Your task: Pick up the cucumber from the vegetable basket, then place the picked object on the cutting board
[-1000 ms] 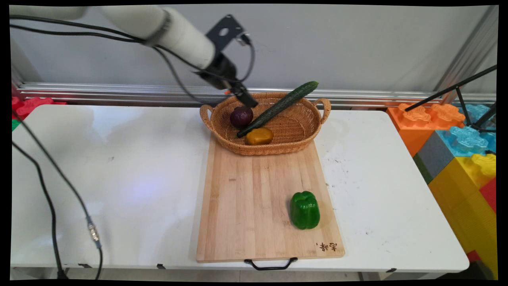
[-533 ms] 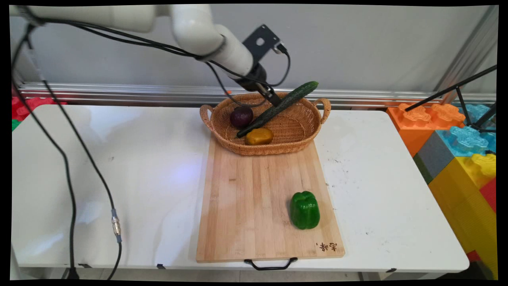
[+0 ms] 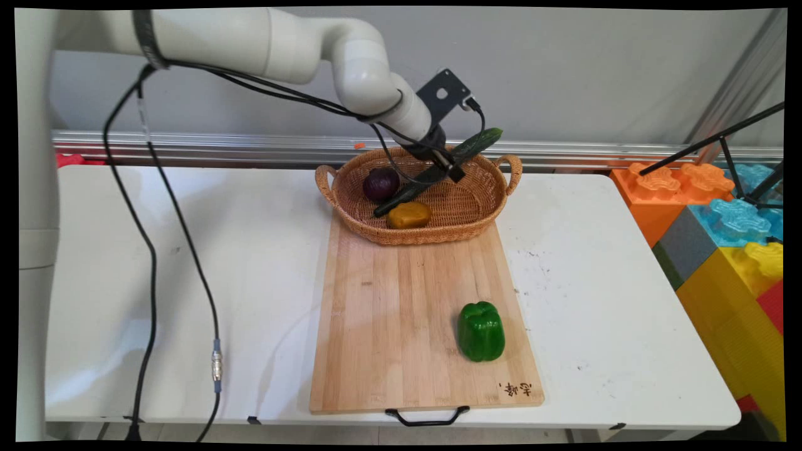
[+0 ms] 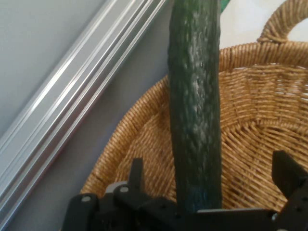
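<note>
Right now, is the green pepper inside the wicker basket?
No, the green pepper lies on the wooden cutting board, well in front of the wicker basket.

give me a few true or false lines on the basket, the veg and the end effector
1. The cucumber leans across the wicker basket, its tip past the far rim. True.
2. The end effector is open, a finger on each side of the cucumber. True.
3. The green pepper lies in the basket. False: it sits on the cutting board.
4. The red onion is on the bare table. False: it is in the basket.
5. The basket's near edge rests on the cutting board. True.
</note>
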